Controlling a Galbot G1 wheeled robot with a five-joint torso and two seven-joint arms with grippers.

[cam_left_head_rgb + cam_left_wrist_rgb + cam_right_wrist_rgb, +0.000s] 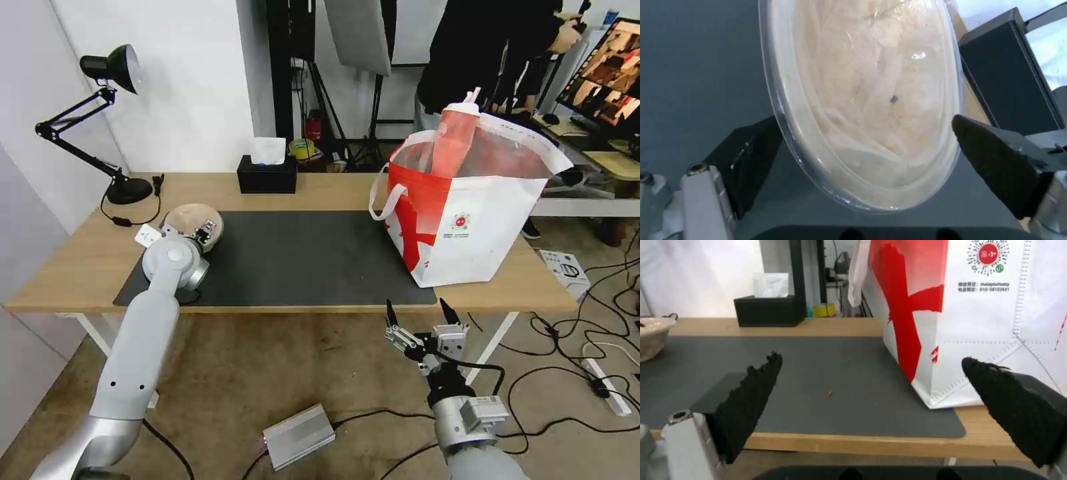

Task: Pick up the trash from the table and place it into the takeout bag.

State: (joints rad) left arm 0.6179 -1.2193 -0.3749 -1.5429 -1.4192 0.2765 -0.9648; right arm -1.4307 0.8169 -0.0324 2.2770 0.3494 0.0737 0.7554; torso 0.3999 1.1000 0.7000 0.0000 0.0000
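Observation:
Of the trash, a beige pulp bowl (190, 219) under a clear lid sits at the left end of the dark mat (300, 260) on the table (80, 267). My left gripper (205, 232) is open at the bowl. In the left wrist view the bowl (867, 100) lies between the fingers (751, 156), whose tips stand close beside its rim. A red plastic cup (457, 140) with white lid and straw stands inside the takeout bag (480, 233) at the table's right end. My right gripper (420, 317) hangs open and empty in front of the table's front edge, facing the bag (978, 323).
A black tissue box (267, 175) stands at the back edge and a black desk lamp (120, 187) at the back left. A small red scrap (830, 393) lies on the mat. A silver box (298, 437) and cables lie on the floor.

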